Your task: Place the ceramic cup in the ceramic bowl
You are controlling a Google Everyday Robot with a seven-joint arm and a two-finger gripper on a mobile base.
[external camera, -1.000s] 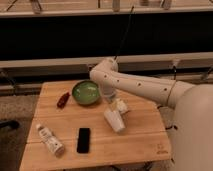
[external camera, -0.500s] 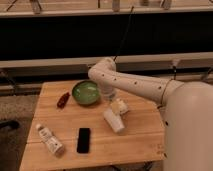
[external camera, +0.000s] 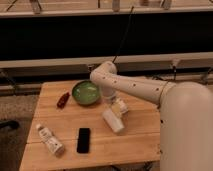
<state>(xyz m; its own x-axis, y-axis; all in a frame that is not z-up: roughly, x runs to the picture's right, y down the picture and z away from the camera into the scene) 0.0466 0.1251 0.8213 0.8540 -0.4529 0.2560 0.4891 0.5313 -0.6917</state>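
The ceramic cup (external camera: 113, 120) is a small white cup lying tilted on the wooden table (external camera: 135, 135), right of centre. The ceramic bowl (external camera: 86, 92) is round and green, standing at the back of the table, left of and behind the cup. My gripper (external camera: 118, 107) hangs from the white arm (external camera: 135, 87) directly over the cup's upper end, still some way above it. It is to the right of and a little nearer than the bowl.
A small red object (external camera: 63, 99) lies left of the bowl. A white labelled bottle (external camera: 50, 139) lies at the front left. A black phone (external camera: 83, 139) lies next to it. A dark wall with rails runs behind the table.
The arm has shifted slightly to the left. The cup and the other objects stay where they were.
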